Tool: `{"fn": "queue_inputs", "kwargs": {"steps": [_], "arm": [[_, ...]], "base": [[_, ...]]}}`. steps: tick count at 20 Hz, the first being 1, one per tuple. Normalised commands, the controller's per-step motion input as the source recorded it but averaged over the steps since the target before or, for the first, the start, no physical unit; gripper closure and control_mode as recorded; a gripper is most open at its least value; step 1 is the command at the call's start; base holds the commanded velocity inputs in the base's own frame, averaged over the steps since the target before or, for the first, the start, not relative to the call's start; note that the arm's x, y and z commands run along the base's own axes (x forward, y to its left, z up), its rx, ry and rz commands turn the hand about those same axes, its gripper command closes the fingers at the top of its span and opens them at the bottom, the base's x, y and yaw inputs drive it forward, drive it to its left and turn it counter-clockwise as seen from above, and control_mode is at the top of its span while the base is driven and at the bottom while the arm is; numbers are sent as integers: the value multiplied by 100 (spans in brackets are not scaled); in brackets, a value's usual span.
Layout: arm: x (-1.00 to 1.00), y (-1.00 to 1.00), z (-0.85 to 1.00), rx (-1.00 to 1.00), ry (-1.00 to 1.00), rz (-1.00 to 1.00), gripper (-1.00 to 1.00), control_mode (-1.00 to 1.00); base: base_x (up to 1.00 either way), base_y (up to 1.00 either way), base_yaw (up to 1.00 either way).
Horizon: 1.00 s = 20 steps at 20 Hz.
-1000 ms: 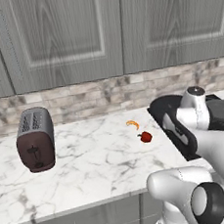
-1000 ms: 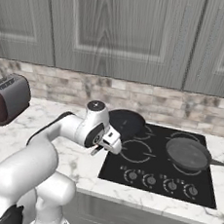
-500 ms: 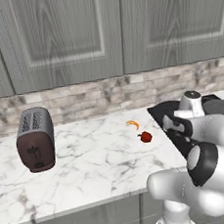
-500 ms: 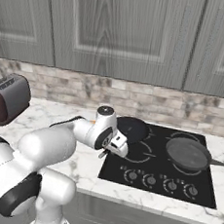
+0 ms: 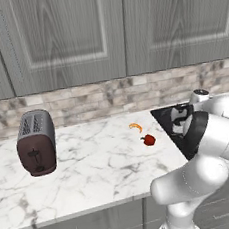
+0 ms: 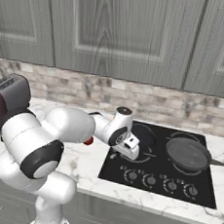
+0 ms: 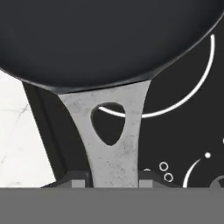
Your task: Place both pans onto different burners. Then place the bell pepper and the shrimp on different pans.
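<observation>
Marble counter adjoins the cooktop (image 6: 201,194); you see the gripper (image 7: 114,177) pinching the black pan (image 7: 105,39) by its rigid handle (image 7: 114,135) (front-heavy, keep level)

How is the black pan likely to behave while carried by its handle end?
The black pan looks rigid, so it should not flex. Gripped at the end of its handle, its wide body sits far out, so it may sag or twist. The gripper pinches smooth, flat metal, so slipping seems possible.
</observation>
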Motion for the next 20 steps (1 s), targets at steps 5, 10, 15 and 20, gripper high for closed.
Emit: {"fn": "queue_inputs", "kwargs": {"steps": [5,10,15,20], "arm": [[0,-25,-38,2,2,0,100,-100],[0,-6,-42,0,0,0,100,-100],[-2,0,-18,0,9,0,100,-100],[-24,-1,0,0,10,0,100,-100]], "base": [[0,0,0],[0,0,0],[0,0,0],[0,0,0]]}}
